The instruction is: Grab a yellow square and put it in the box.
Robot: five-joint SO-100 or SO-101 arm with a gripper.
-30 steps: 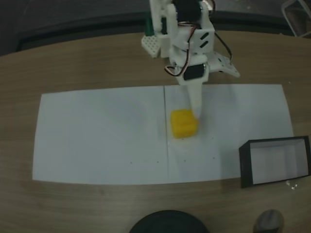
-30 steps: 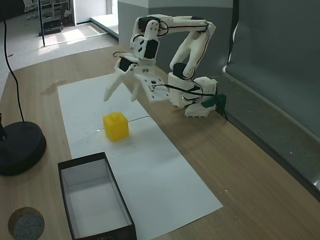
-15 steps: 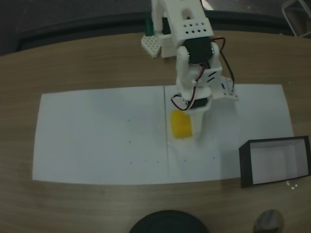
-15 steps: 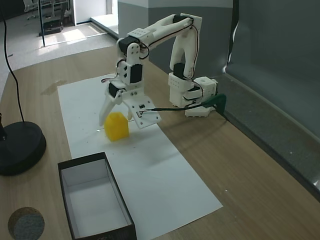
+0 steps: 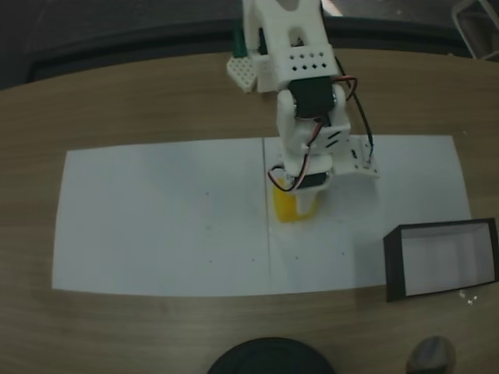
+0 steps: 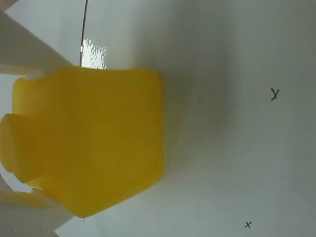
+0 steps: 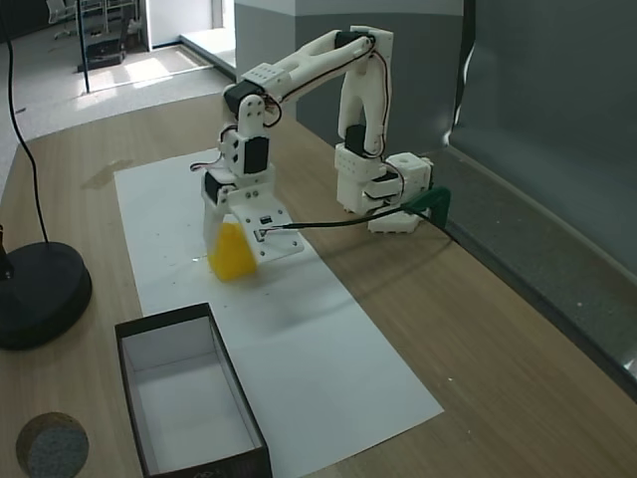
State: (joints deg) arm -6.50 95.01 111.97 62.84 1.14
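Observation:
The yellow square (image 5: 291, 210) rests on the white paper, near the sheet's middle seam in both fixed views (image 7: 230, 256). My white gripper (image 5: 301, 204) has come down over it and has closed on it, one finger on each side of the block (image 7: 237, 255). Up close in the wrist view, the yellow square (image 6: 98, 143) is flanked by white fingers (image 6: 24, 49) at the top left and bottom left. They touch it. The box (image 5: 394, 265), black-walled with a white inside, sits at the paper's right end (image 7: 164, 321), apart from the gripper.
A white paper sheet (image 5: 156, 226) covers the middle of the wooden table. A black round base (image 7: 35, 294) stands beside the box, with a cable rising from it. A small grey disc (image 5: 431, 354) lies near the box. The arm's base (image 7: 383, 189) is at the far edge.
The gripper swung down from above the paper and lowered over the yellow square, its fingers now straddling it. The square has not moved.

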